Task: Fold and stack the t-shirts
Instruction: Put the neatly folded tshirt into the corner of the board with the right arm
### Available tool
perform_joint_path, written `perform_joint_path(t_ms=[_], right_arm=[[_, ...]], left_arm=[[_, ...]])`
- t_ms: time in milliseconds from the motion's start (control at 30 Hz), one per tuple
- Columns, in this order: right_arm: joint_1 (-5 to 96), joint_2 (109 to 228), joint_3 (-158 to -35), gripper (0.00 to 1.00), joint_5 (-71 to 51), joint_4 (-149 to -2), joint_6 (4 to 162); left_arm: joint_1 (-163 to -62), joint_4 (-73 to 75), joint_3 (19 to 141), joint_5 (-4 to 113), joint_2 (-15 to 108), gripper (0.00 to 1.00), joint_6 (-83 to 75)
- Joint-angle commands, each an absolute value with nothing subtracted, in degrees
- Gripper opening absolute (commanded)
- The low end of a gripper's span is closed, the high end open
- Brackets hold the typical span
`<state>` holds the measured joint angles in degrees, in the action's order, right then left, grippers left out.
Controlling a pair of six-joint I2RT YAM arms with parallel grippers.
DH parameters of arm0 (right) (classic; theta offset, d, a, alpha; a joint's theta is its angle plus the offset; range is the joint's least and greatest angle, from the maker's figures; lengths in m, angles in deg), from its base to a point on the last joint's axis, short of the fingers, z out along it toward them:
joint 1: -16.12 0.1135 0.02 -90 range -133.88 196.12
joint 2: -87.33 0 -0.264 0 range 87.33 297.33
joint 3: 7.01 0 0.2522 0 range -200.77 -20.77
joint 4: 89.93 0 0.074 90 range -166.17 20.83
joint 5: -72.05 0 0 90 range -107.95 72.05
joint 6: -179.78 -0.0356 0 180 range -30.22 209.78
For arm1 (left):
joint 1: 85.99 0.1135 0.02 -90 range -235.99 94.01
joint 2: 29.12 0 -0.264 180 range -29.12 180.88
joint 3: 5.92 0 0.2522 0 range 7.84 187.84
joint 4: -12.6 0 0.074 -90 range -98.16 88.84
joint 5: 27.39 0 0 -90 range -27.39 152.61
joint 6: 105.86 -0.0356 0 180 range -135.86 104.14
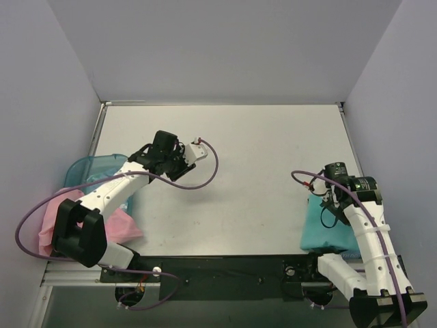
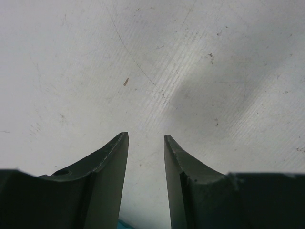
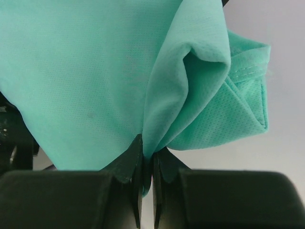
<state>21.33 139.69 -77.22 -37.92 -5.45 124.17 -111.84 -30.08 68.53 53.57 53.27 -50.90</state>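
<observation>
**A:** How far along are the shirts?

**B:** Not far, I'd judge. Nothing is stacked. The teal t-shirt [image 1: 326,229] sits at the near right corner of the worktop [image 1: 259,150]. The pink t-shirt [image 1: 121,225] lies at the near left corner, well apart from it.

**A:** Is either one folded?

**B:** The teal one looks gathered into a compact, layered bundle, and the right wrist view shows a hemmed edge doubled over, so its fold seems under way rather than finished. The pink one is a loose heap by the blue tub [image 1: 92,167], partly under the left arm [image 1: 113,191]. It may be draped over the tub's rim, but the overhead view is too poor there to be sure.

**A:** And the fingers?

**B:** The right fingers [image 3: 127,164] are pinched together on a fold of the teal cloth. The left fingers [image 2: 112,167] stand parted with nothing between them, over bare worktop left of the middle and away from both shirts.

**A:** So what remains?

**B:** Most of it, by my reading. The teal fold has to be completed and laid flat, the pink shirt has to be spread and folded from scratch, and then one goes on top of the other.
</observation>
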Motion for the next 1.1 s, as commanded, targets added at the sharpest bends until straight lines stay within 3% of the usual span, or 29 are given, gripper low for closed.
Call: perform_joint_path(t_ms=[0, 400, 900, 967, 1000, 1033, 1067], right_arm=[[19.56, 139.45, -78.44, 0.00, -41.33, -3.30, 136.50], [8.74, 143.05, -73.61, 0.00, -37.47, -20.61, 151.73], [1.62, 152.28, -64.81, 0.00, -45.20, -38.02, 150.25], [1.27, 152.81, -64.02, 0.28, -45.99, -39.34, 148.93], [0.57, 153.24, -63.41, 0.51, -46.34, -40.13, 147.97], [-0.04, 153.25, -63.14, 0.65, -47.39, -40.75, 147.44], [-1.97, 153.60, -62.79, 0.70, -48.27, -42.84, 145.35]], left_arm=[[-112.01, -27.09, 67.61, 53.20, 50.86, 0.46, -51.10], [-112.01, -26.47, 66.29, 52.68, 49.90, 0.46, -51.19], [-111.92, -26.38, 65.32, 53.56, 49.02, 0.46, -51.71], [-111.92, -26.56, 65.41, 53.21, 49.19, 0.46, -51.72], [-112.01, -26.64, 65.32, 53.20, 49.11, 0.46, -51.72], [-112.01, -26.73, 65.32, 53.12, 49.11, 0.47, -51.80], [-112.01, -26.73, 65.24, 53.03, 49.11, 0.46, -51.89]])
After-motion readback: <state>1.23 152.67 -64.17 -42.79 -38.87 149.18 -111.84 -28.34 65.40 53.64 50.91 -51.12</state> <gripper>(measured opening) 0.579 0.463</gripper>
